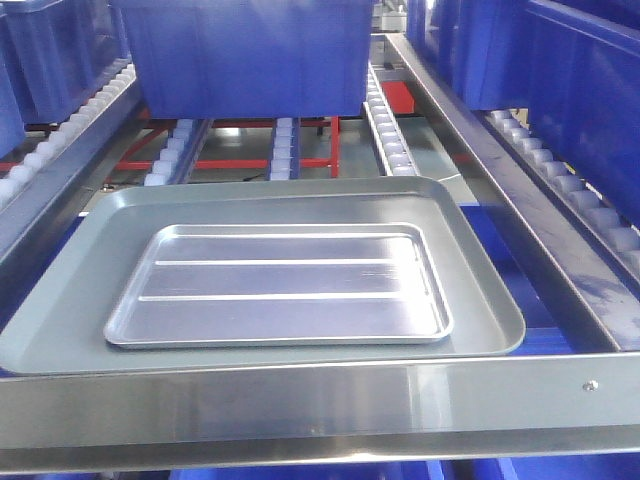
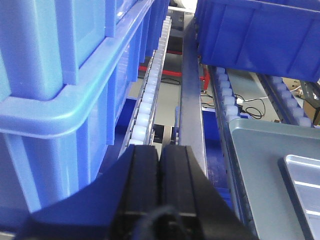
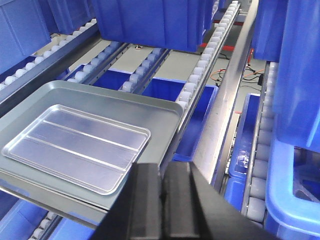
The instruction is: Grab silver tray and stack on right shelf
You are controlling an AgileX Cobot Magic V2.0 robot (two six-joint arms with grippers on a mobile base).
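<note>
Shiny ribbed metal, the silver tray [image 1: 278, 286] lies inside a dull grey-green tray [image 1: 480, 300] on the shelf [image 1: 300, 400] straight ahead; our left gripper [image 2: 159, 165] and right gripper [image 3: 162, 182] are closed, empty.

No words, numbers or signs are showing anywhere on the trays, the bins or the shelf.

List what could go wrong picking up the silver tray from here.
1. The silver tray lies flat inside the larger grey-green tray, so its low rim may be hard to grip, and the lower tray could lift or slide too.
2. The blue bin sits close behind, limiting clearance.
3. Both tools look shut: left tool, right tool.
</note>
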